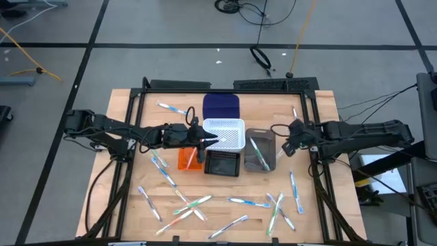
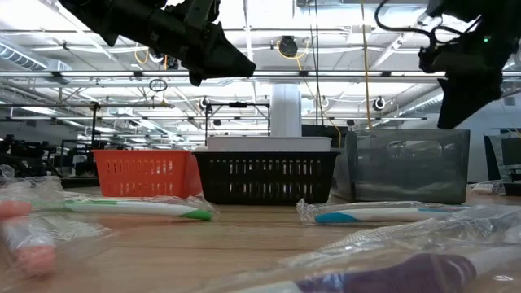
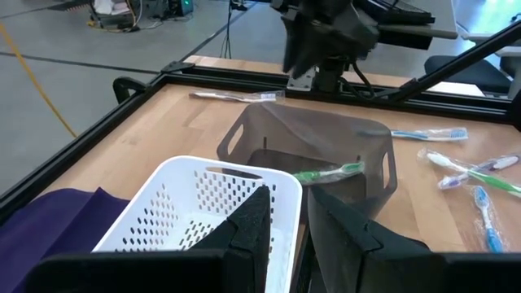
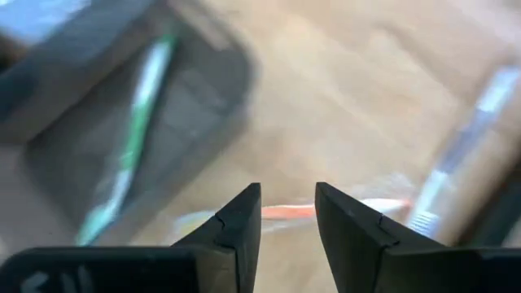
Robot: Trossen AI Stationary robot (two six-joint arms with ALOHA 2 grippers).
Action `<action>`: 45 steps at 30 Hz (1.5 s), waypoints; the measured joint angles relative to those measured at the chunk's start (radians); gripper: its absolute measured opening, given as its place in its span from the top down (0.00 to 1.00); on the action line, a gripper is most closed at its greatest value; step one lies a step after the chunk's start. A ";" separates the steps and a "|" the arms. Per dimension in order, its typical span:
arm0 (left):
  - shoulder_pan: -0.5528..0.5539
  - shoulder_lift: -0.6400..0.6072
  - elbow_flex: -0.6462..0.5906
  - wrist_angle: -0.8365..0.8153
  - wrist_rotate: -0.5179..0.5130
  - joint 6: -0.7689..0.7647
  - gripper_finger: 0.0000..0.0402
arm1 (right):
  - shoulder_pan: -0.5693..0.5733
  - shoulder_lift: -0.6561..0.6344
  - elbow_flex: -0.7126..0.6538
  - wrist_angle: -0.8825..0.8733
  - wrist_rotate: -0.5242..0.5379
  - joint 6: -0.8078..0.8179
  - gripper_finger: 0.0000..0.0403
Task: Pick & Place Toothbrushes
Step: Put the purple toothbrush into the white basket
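Note:
Several wrapped toothbrushes [image 1: 191,205] lie scattered on the near half of the wooden table. One with a green handle [image 3: 330,172] lies inside the grey bin [image 1: 259,149], and an orange-pink one [image 4: 342,209] lies on the table below my right gripper. My left gripper [image 3: 286,216] hangs over the near rim of the white bin [image 1: 225,133], its fingers a little apart with nothing between them. My right gripper [image 1: 285,145] is open and empty, raised above the table just right of the grey bin.
An orange bin [image 1: 186,159] and a black bin [image 1: 222,164] stand in front of the white bin. A dark blue piece [image 1: 222,106] lies behind it. More toothbrushes lie at the far left [image 1: 171,108] and near right [image 1: 295,188]. A black frame [image 1: 321,178] borders the table.

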 joint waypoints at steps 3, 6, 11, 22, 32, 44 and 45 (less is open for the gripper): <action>0.000 0.000 0.000 0.000 0.000 0.000 0.78 | -0.016 0.004 0.000 -0.066 0.059 0.111 0.73; 0.000 0.000 0.000 0.000 0.000 0.000 0.78 | -0.063 0.017 0.000 -0.122 0.065 0.191 0.73; 0.000 0.000 0.000 0.000 0.000 0.000 0.78 | -0.169 0.060 0.000 -0.168 0.063 0.194 0.73; 0.000 0.000 0.000 -0.001 -0.001 0.000 0.78 | -0.452 0.170 0.000 -0.082 0.062 -0.068 0.73; 0.000 0.000 0.000 -0.002 -0.001 0.000 0.78 | -0.692 0.258 -0.078 0.138 -0.031 -0.299 0.73; 0.000 0.000 0.000 -0.004 -0.001 0.003 0.78 | -0.864 0.270 -0.135 0.278 -0.124 -0.402 0.73; 0.000 0.000 0.000 -0.004 -0.001 0.003 0.78 | -0.867 0.273 -0.135 0.280 -0.123 -0.403 0.73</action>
